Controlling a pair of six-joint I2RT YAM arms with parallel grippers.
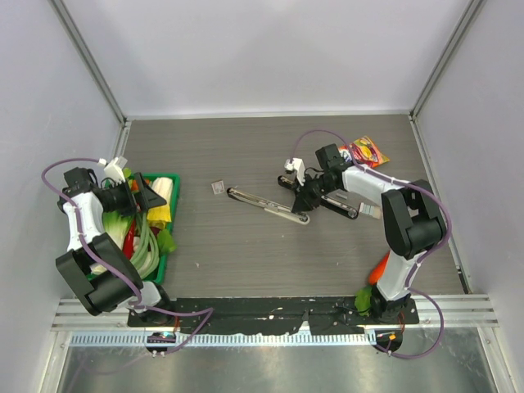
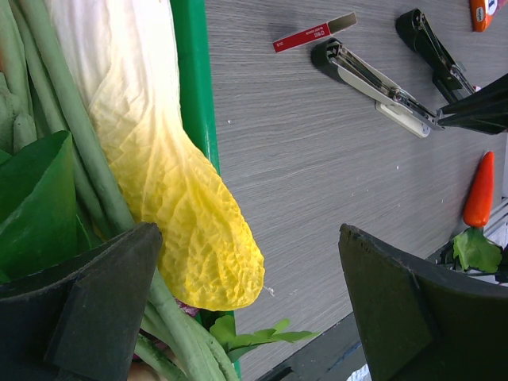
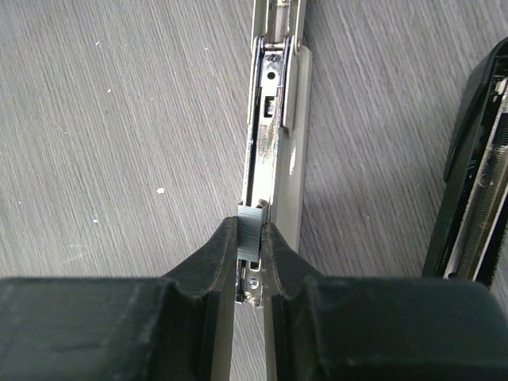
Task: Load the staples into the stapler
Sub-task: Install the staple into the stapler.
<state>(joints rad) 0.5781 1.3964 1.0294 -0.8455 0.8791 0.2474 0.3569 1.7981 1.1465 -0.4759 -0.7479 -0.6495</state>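
Orange and tapered, a small carrot (image 1: 379, 267) lies on the grey wood-grain table (image 1: 246, 262) beside the right arm's base. On the near left stands a green plastic tray (image 2: 193, 87), filled with long green stalks (image 2: 48, 95) and a white-to-yellow crinkled cabbage leaf (image 2: 159, 159) that droops over its rim. The left gripper (image 1: 150, 195) hangs above this tray with its fingers spread wide and nothing between them.

Farther in, the right gripper (image 3: 252, 248) has its fingertips nearly together, pinching a small ridged grey block (image 3: 250, 222) right on the bare channel of the long silver-and-black stapler (image 1: 266, 204), which lies opened out flat. Whether that block is a strip of staples or a part of the stapler cannot be told. A second, black stapler (image 3: 476, 190) lies just to the right.

The tiny white cardboard box of staples with a red label (image 1: 217, 187) sits on the table just beside the opened stapler's left end, apart from both grippers. Farthest back, an orange-red snack packet (image 1: 367, 151) lies near the right wall.
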